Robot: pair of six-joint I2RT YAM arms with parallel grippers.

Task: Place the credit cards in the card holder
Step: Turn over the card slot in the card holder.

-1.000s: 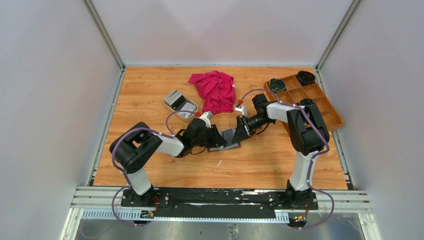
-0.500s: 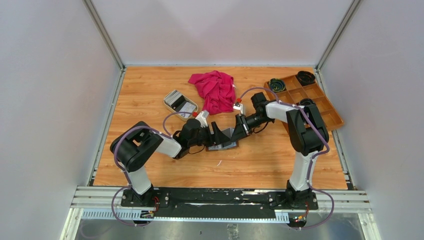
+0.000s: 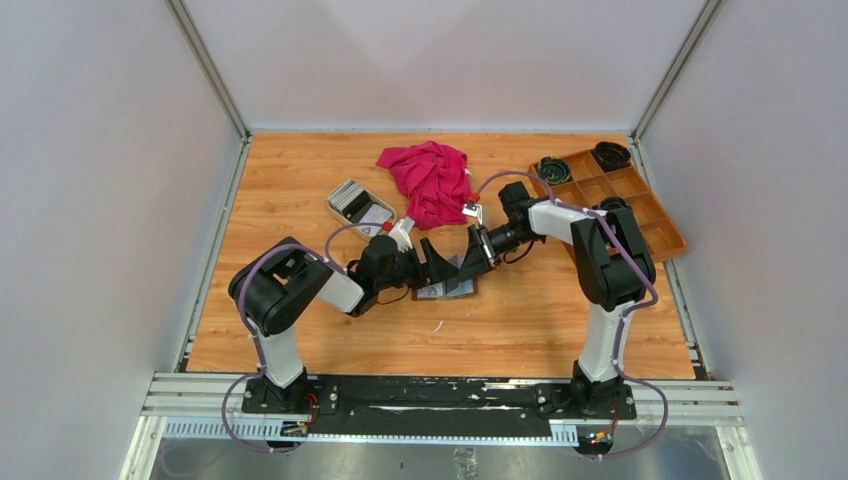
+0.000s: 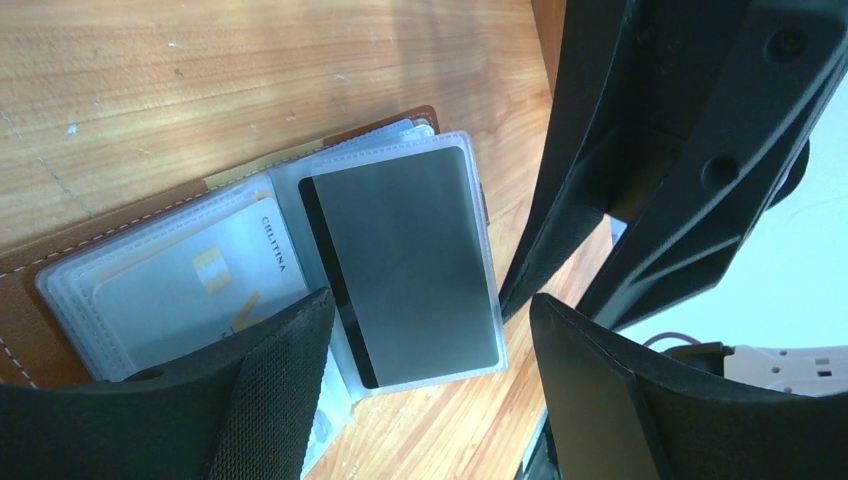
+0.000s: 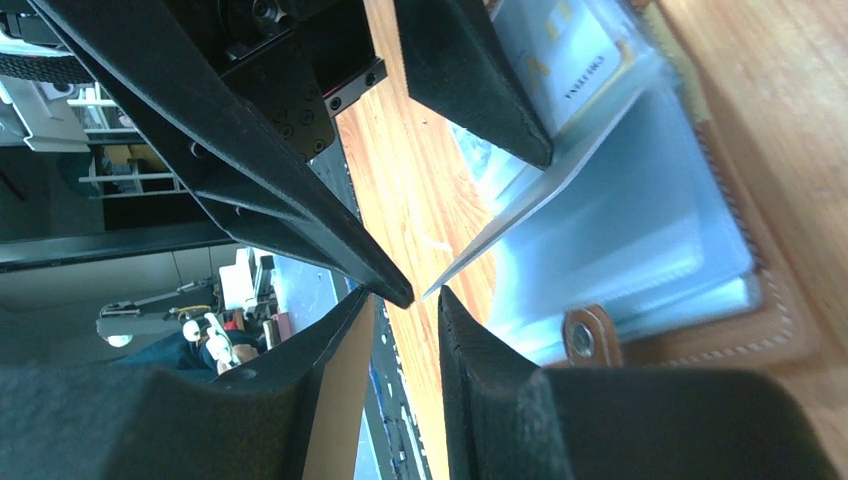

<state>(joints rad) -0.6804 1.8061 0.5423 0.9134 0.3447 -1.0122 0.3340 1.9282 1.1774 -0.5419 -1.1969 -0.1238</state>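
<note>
2 grippers meet over the brown leather card holder (image 3: 446, 291), which lies open at the wooden table's (image 3: 300, 180) centre. The left gripper (image 4: 430, 305), at its 9 o'clock, gapes wide and empty above a sleeved grey plastic credit card (image 4: 410, 250). The right gripper (image 5: 408, 295), at 3 o'clock, stands slightly parted, with a raised clear sleeve (image 5: 560, 190) at its tips.

Both arms reach inward, wrists low; left tool (image 4: 430, 302) jaws wide apart; right tool (image 5: 408, 297) jaws narrowly parted.

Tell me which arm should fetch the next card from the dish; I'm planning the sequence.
Left, probably: the left gripper is open and empty, nearer the dish; the right gripper sits narrowed against the card holder.
</note>
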